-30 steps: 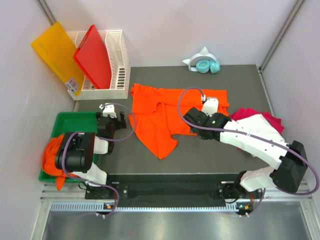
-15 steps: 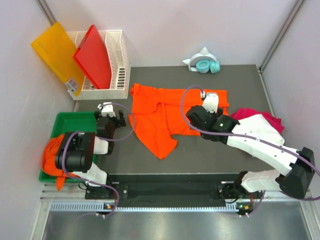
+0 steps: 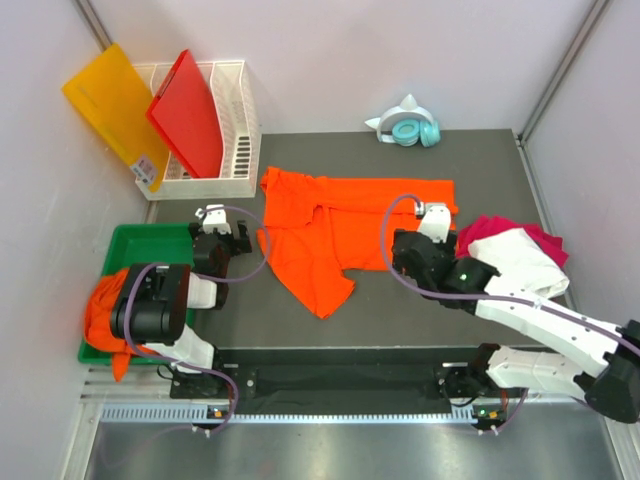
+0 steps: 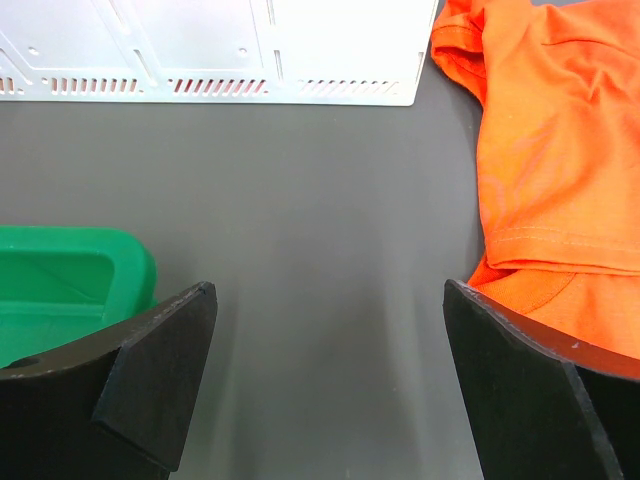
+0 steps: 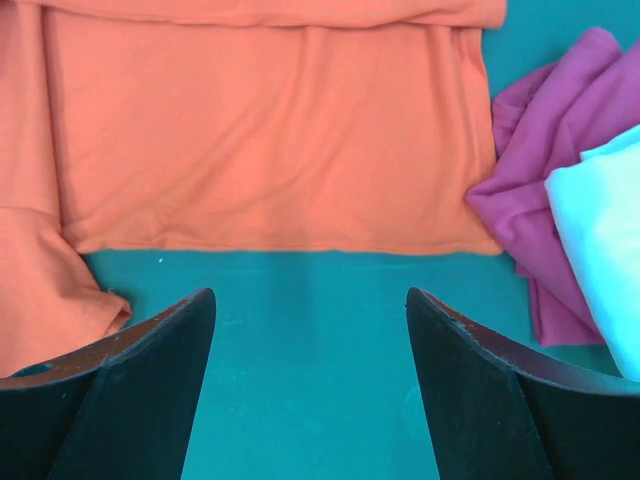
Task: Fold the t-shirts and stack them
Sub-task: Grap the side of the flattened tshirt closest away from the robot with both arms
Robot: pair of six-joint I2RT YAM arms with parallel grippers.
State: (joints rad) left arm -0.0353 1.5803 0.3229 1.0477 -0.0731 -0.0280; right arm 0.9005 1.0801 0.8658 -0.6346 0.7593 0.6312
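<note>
An orange t-shirt [image 3: 335, 225] lies spread on the dark table, its left part folded over and crumpled. It also shows in the right wrist view [image 5: 270, 130] and the left wrist view [image 4: 560, 150]. My right gripper [image 3: 431, 212] is open and empty, hovering at the shirt's right end; its fingertips [image 5: 160, 350] are above bare table just short of the near hem. A magenta t-shirt [image 3: 488, 228] and a white t-shirt [image 3: 525, 258] lie heaped to its right. More orange shirts [image 3: 100, 310] hang from the green bin. My left gripper [image 3: 217, 222] is open and empty, left of the shirt.
A green bin [image 3: 150, 240] sits at the left edge. A white basket [image 3: 235, 120] at the back left holds a red board [image 3: 188, 110] and a yellow-orange board [image 3: 115, 105]. Teal cat-ear headphones [image 3: 408, 128] lie at the back edge.
My right arm has turned its open gripper a little, keeping it at the shirt's right end. The left arm and the shirts have not moved.
</note>
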